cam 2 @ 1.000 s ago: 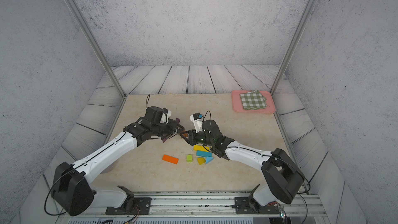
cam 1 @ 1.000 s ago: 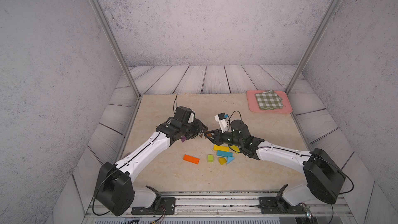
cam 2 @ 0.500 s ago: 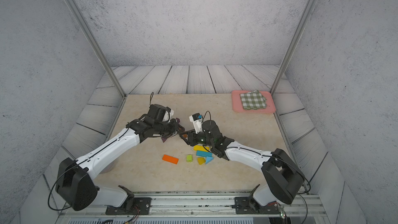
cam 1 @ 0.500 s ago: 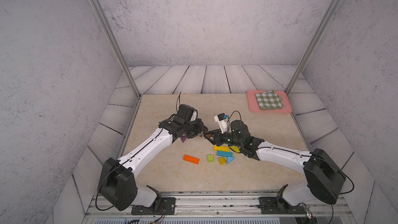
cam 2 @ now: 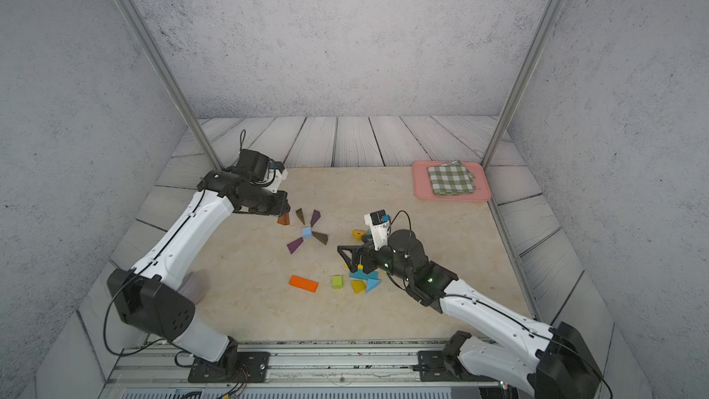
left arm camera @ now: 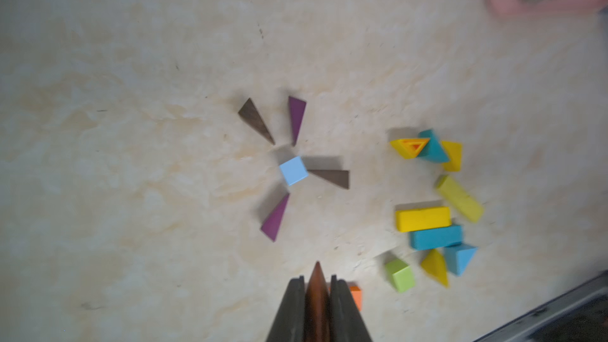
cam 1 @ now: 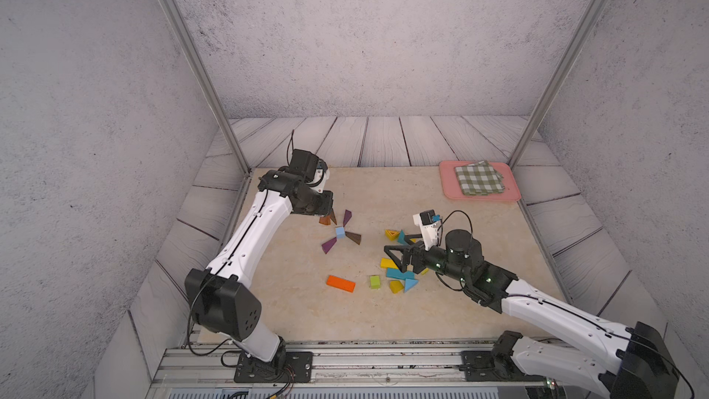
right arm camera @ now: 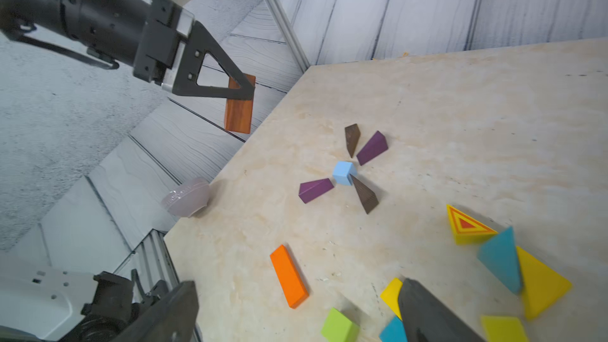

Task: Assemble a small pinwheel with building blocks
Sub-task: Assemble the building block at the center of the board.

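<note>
While the left gripper [right arm camera: 245, 88] clamps a red-brown wedge [right arm camera: 238, 113] above the table [cam 1: 383, 312], far-left of the blue cube [cam 1: 340, 232], the right gripper [cam 1: 393, 259] stands wide open, empty, over loose blocks [cam 1: 399, 273].

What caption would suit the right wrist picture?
Left hand holds a reddish-brown wedge aloft; on the table, purple wedges and dark brown wedges fan around a light-blue cube.
</note>
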You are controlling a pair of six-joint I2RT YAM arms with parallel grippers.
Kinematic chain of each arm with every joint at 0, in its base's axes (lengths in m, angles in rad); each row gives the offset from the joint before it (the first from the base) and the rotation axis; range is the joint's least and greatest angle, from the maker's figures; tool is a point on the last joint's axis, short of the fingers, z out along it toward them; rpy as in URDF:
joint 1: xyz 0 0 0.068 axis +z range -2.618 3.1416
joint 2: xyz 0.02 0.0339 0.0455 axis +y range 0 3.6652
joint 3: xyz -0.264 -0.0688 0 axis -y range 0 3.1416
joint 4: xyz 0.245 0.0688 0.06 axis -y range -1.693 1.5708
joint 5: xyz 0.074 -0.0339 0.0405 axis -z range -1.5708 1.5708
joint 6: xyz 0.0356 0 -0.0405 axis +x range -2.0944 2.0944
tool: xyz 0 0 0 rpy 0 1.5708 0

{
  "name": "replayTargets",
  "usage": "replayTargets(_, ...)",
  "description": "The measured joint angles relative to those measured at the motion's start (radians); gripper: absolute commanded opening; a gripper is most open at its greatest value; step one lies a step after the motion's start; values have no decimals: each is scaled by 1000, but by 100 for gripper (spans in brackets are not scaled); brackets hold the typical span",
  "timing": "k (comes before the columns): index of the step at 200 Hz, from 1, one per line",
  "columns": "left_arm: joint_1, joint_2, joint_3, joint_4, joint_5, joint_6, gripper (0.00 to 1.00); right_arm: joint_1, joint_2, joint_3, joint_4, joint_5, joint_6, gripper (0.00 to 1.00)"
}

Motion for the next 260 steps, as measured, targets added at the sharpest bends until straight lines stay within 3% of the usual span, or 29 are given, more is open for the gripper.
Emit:
replayTargets(18,2,124,27,-68,-98,195,0,-18,-62,-32,-62,37,-21,99)
replayTargets(43,21,245,37,-119,-140,439,0,-43,-130,-59,-129,71,-45,99)
replayTargets(77,53,256,41,-107,-133,744,0,-64,-179,-93,-167,101,-66,99)
replayTargets(110,53,254,-5,5,-106,959,0,-75,-177,-107,-193,107,-78,99)
replayTargets(162,48,272,-153,187,-113,1167,0,-80,-148,-108,-193,109,-87,99)
replayTargets(260,38,402,-109,245,-103,1316,0,-81,-126,-109,-191,109,-86,99)
